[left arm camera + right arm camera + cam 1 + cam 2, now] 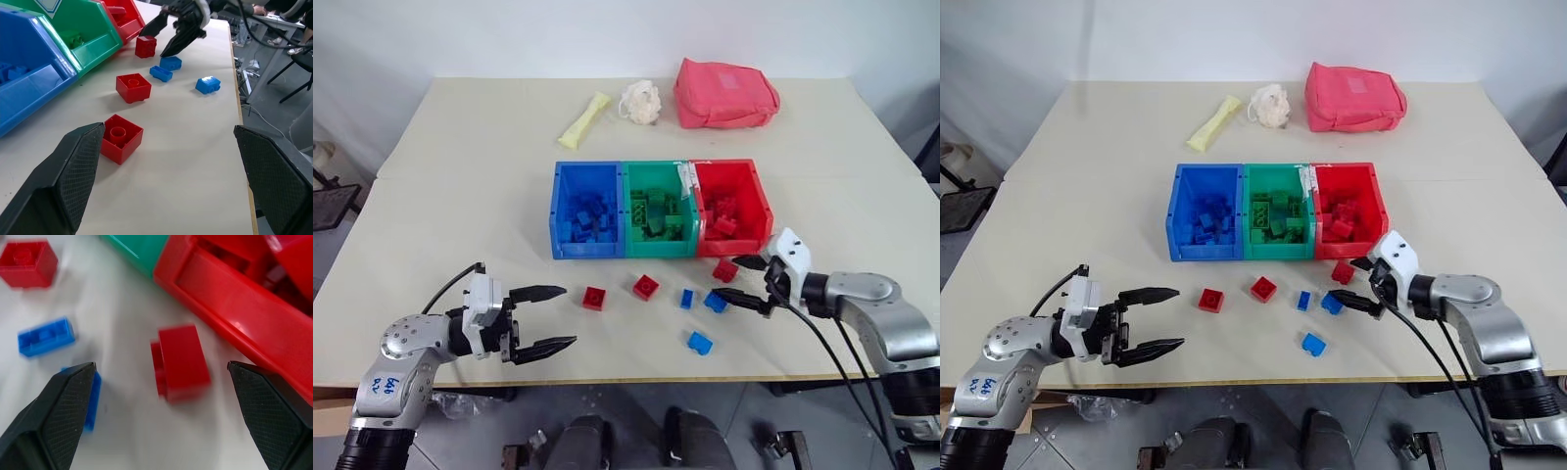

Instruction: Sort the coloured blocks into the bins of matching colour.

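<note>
Nearest the table's (460,196) front edge, well in front of the row of bins, the left gripper (546,318) hangs level with its two black fingers spread wide and nothing between them. A lone blue block (700,342) lies closest to that same edge, farther from the bins than any other loose piece.

One rank closer to the bins sit two red blocks, one (594,298) in front of the blue bin (560,211) and one (645,286) in front of the green bin (631,211), and beside them two small blue blocks (686,299) (714,302) in front of the red bin (756,211).

The right gripper (742,280) works there, angled down, jaws wide and empty. Its wrist view frames a third red block (180,361) between the fingertips, lying on its side just in front of the red bin's wall.

The step in hand looks like the approach to that red block, not yet gripped. The next move likely calls for lowering the fingers to either side of it, closing, then a short lift over the near wall into the red bin. The close-set blue block beside one fingertip could be nudged.

All three bins already hold bricks of their own colour. Beyond them, at the table's far side, lie a yellow strip (583,119), a white puff (640,101) and a pink-red pouch (724,93).
</note>
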